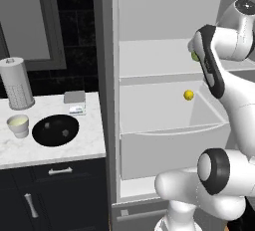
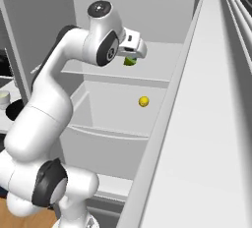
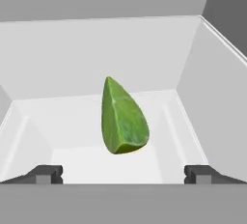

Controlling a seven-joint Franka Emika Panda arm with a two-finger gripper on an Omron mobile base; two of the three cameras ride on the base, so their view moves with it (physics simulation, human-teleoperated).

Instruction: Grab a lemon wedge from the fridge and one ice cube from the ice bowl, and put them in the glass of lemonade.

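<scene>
Presently, left base view: my arm is reaching into the open fridge [image 1: 112, 100]; the lemon wedge [image 1: 193, 56] is peeking out as a green sliver on the upper shelf, beside my wrist. A yellow ball [image 1: 189, 95] is sitting in the drawer below. The cup of lemonade [image 1: 18, 125] and the black ice bowl [image 1: 55, 130] are waiting on the counter [image 1: 89, 135], well apart from the fridge.

Right base view: my gripper [image 2: 134, 55] is hovering right at the wedge [image 2: 130, 61]; the open door [image 2: 206, 148] is walling off the right side, so I am judging straight back out to be the clear way.

Hand view: my fingers [image 3: 46, 175] are standing wide apart, holding nothing, the wedge [image 3: 123, 119] centred between and beyond them. Item: likely light, firm, slick-rinded. I am favouring its broad flat faces over the tapered tip. Shelf walls are leaving fair room on both sides.
</scene>
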